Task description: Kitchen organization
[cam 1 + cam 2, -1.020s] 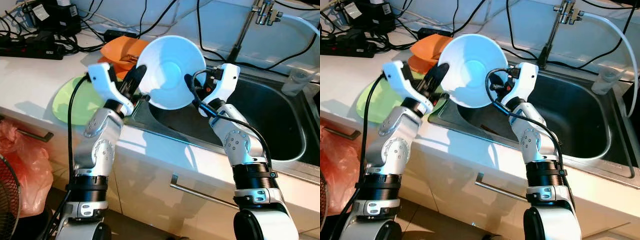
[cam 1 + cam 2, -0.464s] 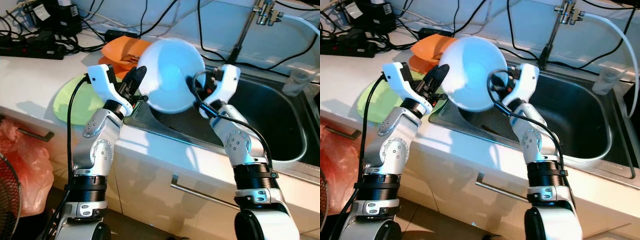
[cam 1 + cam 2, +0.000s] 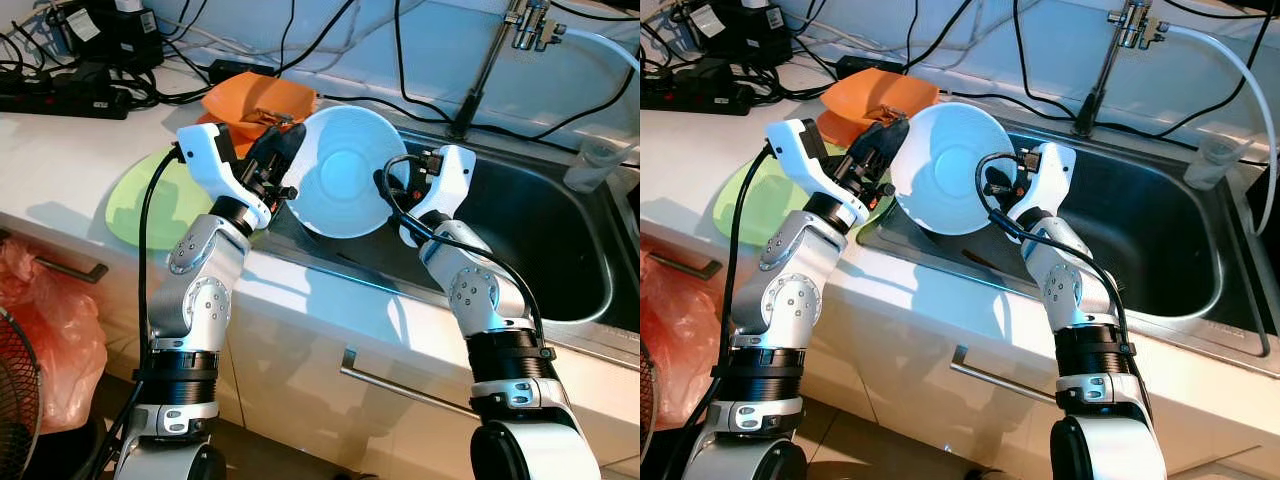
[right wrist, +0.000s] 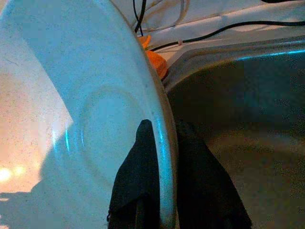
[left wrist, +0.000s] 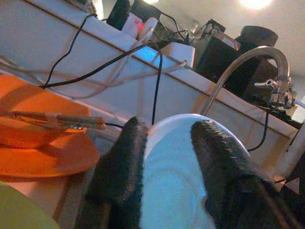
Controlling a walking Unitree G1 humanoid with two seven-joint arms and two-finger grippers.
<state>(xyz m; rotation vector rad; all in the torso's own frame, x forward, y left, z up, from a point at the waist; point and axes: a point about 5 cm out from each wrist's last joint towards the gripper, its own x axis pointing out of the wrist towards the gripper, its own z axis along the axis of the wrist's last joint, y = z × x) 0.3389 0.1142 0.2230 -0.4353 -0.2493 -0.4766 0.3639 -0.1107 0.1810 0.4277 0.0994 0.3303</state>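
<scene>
A white bowl (image 3: 345, 170) hangs tilted over the left end of the steel sink (image 3: 560, 250), its hollow facing me. My left gripper (image 3: 287, 165) is open at the bowl's left rim, coming in from the counter side. Opposite it, my right gripper (image 3: 386, 184) is shut on the right rim. The right wrist view has two black fingers (image 4: 139, 176) pinching the bowl's (image 4: 71, 119) edge. One left finger (image 5: 121, 167) lies outside the bowl (image 5: 174, 176), the other inside it.
An orange bowl (image 3: 258, 100) with chopsticks (image 5: 57, 119) lies on the counter behind a green plate (image 3: 150, 205). The faucet (image 3: 492, 55) rises behind the sink, and a clear cup (image 3: 592, 165) stands at its right rim. Power strips and cables (image 3: 90, 60) crowd the back.
The bowl has come down toward the sink's left end and turned, looking smaller now. The right gripper stayed on its rim and moved down with it.
</scene>
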